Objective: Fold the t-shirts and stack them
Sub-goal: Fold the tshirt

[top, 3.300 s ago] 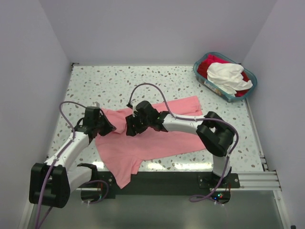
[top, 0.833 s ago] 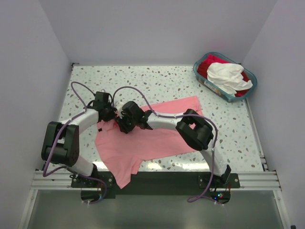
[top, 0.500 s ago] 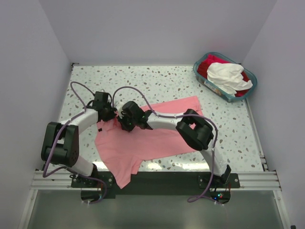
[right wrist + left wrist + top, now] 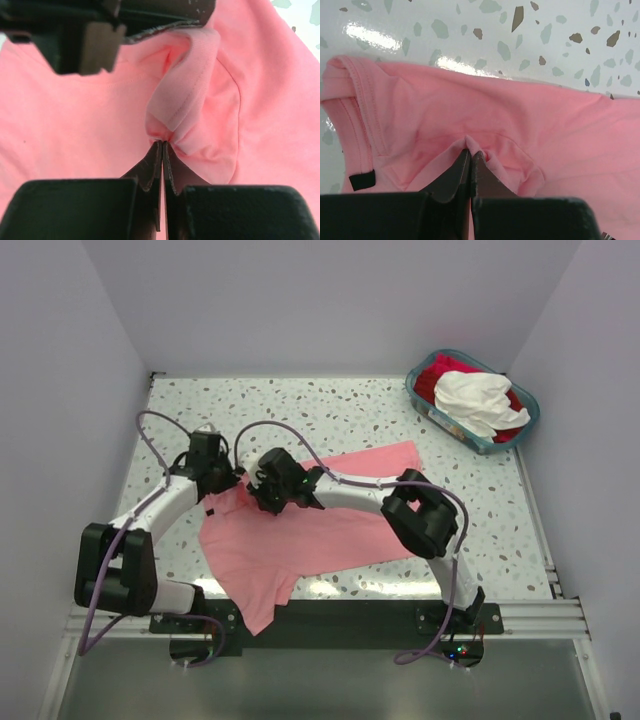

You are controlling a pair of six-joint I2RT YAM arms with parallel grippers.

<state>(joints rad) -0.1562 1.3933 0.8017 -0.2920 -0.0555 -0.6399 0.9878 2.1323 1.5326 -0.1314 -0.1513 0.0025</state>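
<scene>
A salmon-pink t-shirt point(image 4: 330, 530) lies spread on the speckled table, its neck end at the left. My left gripper point(image 4: 228, 480) is shut on a pinched fold of this pink cloth point(image 4: 470, 142) near the collar point(image 4: 367, 125); a small dark neck tag point(image 4: 361, 180) shows beside it. Close to its right, my right gripper point(image 4: 258, 490) is shut on a bunched ridge of the same shirt point(image 4: 175, 112). In the right wrist view the left gripper point(image 4: 125, 22) sits just beyond that ridge. A white t-shirt point(image 4: 475, 400) and a red t-shirt point(image 4: 432, 375) lie in the basket.
The teal-blue basket point(image 4: 450, 425) stands at the table's far right corner. The pink shirt's lower corner point(image 4: 258, 615) hangs over the near edge onto the rail between the arm bases. Walls close in the table on the left, back and right.
The right gripper has shut on the pink cloth. Both grippers have drawn slightly toward the far side, and the left arm's elbow has swung the same way and slightly to the right.
</scene>
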